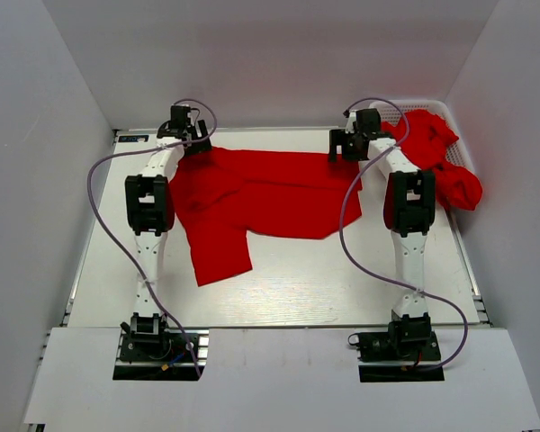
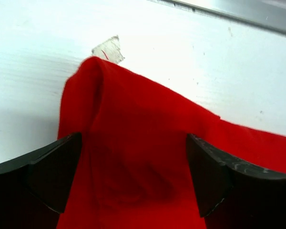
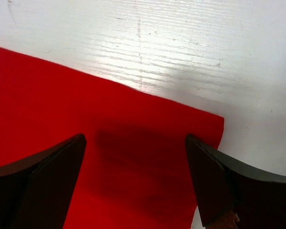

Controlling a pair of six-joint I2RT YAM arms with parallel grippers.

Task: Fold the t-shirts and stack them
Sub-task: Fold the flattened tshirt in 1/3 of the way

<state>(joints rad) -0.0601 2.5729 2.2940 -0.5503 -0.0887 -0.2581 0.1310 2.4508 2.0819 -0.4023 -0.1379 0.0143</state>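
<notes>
A red t-shirt [image 1: 261,193] lies spread across the far half of the table, one part hanging toward the front at the left. My left gripper [image 1: 187,135] is open over its far left corner; in the left wrist view the bunched red cloth [image 2: 133,157] lies between the spread fingers [image 2: 52,176]. My right gripper [image 1: 351,144] is open over the far right corner; the flat red cloth [image 3: 133,171] lies between its fingers [image 3: 214,186]. More red shirts [image 1: 441,162] are piled in the basket at the far right.
A white mesh basket [image 1: 456,121] stands at the far right corner against the wall. White walls close in the table on three sides. A bit of tape [image 2: 109,49] sticks to the table by the shirt's left corner.
</notes>
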